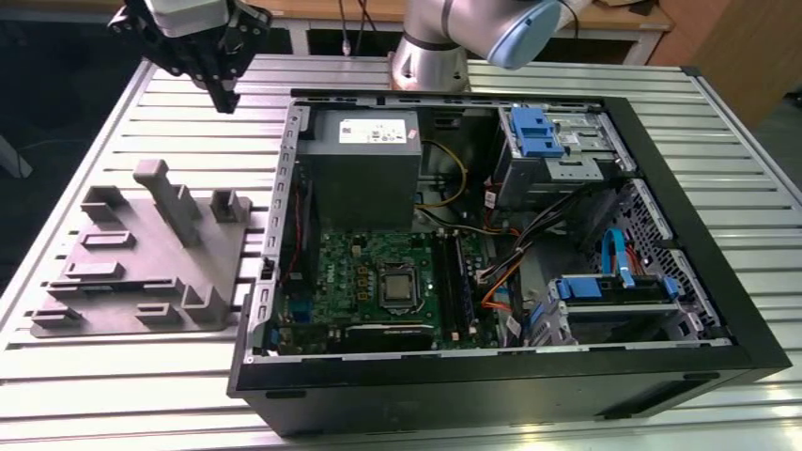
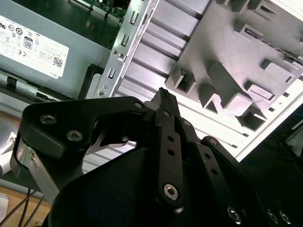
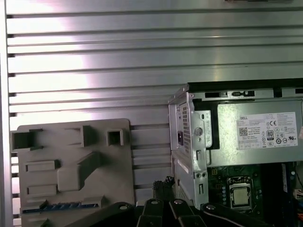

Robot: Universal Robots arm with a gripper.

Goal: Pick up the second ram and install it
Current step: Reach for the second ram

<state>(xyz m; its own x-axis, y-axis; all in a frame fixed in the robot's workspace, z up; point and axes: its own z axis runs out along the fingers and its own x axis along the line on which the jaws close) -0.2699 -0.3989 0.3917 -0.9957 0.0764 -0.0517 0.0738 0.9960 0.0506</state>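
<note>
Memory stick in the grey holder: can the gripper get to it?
Probably yes. The memory stick lies uncovered in the grey holder, and the gripper hangs over the table near it, outside the computer case.

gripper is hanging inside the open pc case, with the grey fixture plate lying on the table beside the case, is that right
Not quite. The exterior view shows the gripper hanging outside the open PC case, above the slatted table near the case's far corner. The grey fixture plate does lie on the table beside the case.
</note>
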